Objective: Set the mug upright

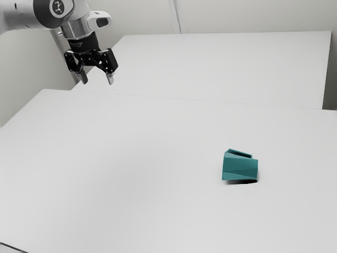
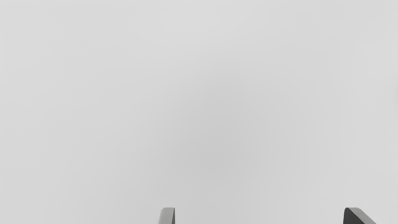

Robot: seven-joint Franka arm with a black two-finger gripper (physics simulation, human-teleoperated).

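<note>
The white table [image 1: 131, 211] comes closest, spreading wide and flat in the exterior view. A thin dark line [image 1: 13, 247] runs across the near corner at the exterior view's left.

The mug [image 1: 240, 167] is on the table, toward the exterior view's right. It is blue-green, with flat sides like a cut block. A dark gap shows along its top, under a thin strip, but it is hard to tell which way its mouth points. A small dark shadow lies under it.

The gripper [image 1: 97, 81] is up in the air at the exterior view's upper left, well apart from the mug. It is black, with two short grey fingers [image 2: 167, 216] pointing down. They are spread wide apart, and the hand has hold of nothing. In the wrist view, plain white table top shows past them, with a soft grey shadow [image 2: 214, 155] on it.

The arm [image 1: 21, 16] is white, with a round badge [image 1: 58, 7] on a black part. Behind are pale grey walls [image 1: 247, 16].
</note>
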